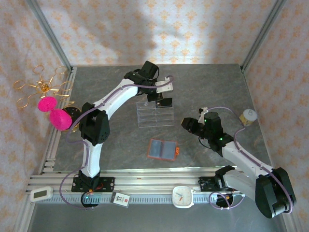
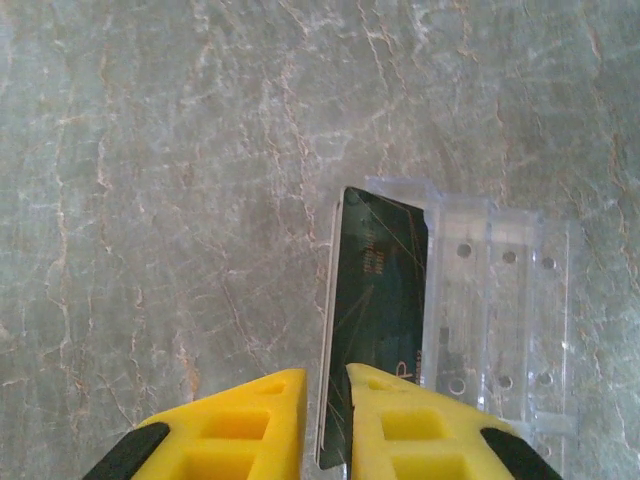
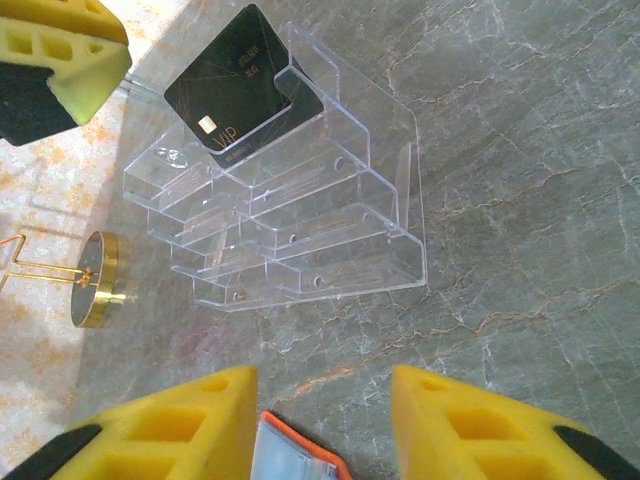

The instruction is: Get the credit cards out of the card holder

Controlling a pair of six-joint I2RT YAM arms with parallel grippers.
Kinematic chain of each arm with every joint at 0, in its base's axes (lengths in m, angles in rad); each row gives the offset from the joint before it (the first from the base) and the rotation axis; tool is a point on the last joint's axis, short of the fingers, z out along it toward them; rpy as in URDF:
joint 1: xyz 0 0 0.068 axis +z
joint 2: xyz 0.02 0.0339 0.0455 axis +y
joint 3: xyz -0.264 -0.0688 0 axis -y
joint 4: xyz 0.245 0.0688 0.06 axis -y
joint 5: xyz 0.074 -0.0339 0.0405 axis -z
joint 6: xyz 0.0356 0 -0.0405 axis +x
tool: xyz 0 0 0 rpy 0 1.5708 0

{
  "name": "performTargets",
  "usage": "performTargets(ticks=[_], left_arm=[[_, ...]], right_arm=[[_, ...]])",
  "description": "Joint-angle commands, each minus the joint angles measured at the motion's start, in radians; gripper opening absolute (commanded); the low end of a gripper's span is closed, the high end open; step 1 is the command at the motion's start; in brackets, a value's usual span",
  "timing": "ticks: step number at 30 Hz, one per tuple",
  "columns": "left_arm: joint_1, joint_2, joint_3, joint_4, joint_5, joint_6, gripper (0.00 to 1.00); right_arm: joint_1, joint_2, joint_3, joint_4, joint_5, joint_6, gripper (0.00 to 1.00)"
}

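The black credit card (image 2: 380,300) leans in the back corner compartment of the clear tray (image 2: 500,300), also seen as the black card (image 3: 235,85). My left gripper (image 2: 327,385) hangs over the card's near end with its fingers a narrow gap apart, and bare table shows between the left finger and the card's edge. The orange card holder (image 1: 162,150) lies open on the table, grey-blue lining up. My right gripper (image 3: 325,420) is open above the table, with a corner of the holder (image 3: 295,460) by its left finger. The blue card is hidden.
The clear tray (image 1: 155,114) stands mid-table behind the holder. A gold round-based stand (image 3: 95,280) and pink shapes (image 1: 53,112) are at the left edge. A small roll (image 1: 248,116) sits at the right. A white clock (image 1: 183,196) and a timer (image 1: 40,194) lie on the front rail.
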Motion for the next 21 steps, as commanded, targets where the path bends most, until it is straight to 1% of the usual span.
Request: performTargets(ticks=[1, 3, 6, 9, 11, 14, 16, 17, 19, 21], left_arm=[[-0.008, -0.102, 0.010, 0.080, 0.060, -0.103, 0.20], [-0.007, -0.171, -0.030, 0.153, 0.110, -0.178, 0.21], [-0.011, -0.319, -0.211, 0.375, 0.182, -0.360, 0.23], [-0.021, -0.489, -0.480, 0.685, 0.193, -0.594, 0.26], [-0.024, -0.607, -0.682, 0.899, 0.229, -0.769, 0.28], [-0.029, -0.754, -0.956, 1.214, 0.204, -1.047, 0.31], [-0.036, -0.829, -1.096, 1.306, 0.138, -1.189, 0.31], [-0.040, -0.864, -1.160, 1.333, 0.128, -1.235, 0.30], [-0.053, -0.938, -1.267, 1.334, 0.040, -1.313, 0.30], [-0.069, -1.013, -1.376, 1.359, -0.004, -1.373, 0.30]], right_arm=[[-0.001, -0.006, 0.030, 0.032, -0.042, -0.033, 0.41], [0.026, -0.002, 0.036, 0.022, -0.030, -0.051, 0.42], [0.131, 0.017, 0.075, -0.035, 0.066, -0.092, 0.42], [0.244, 0.034, 0.101, -0.065, 0.155, -0.107, 0.42], [0.333, 0.054, 0.120, -0.082, 0.223, -0.114, 0.43], [0.465, 0.124, 0.159, -0.108, 0.333, -0.126, 0.44], [0.549, 0.182, 0.189, -0.124, 0.406, -0.134, 0.44], [0.593, 0.233, 0.209, -0.132, 0.451, -0.139, 0.44], [0.661, 0.311, 0.247, -0.146, 0.516, -0.145, 0.45], [0.703, 0.392, 0.292, -0.160, 0.555, -0.145, 0.45]])
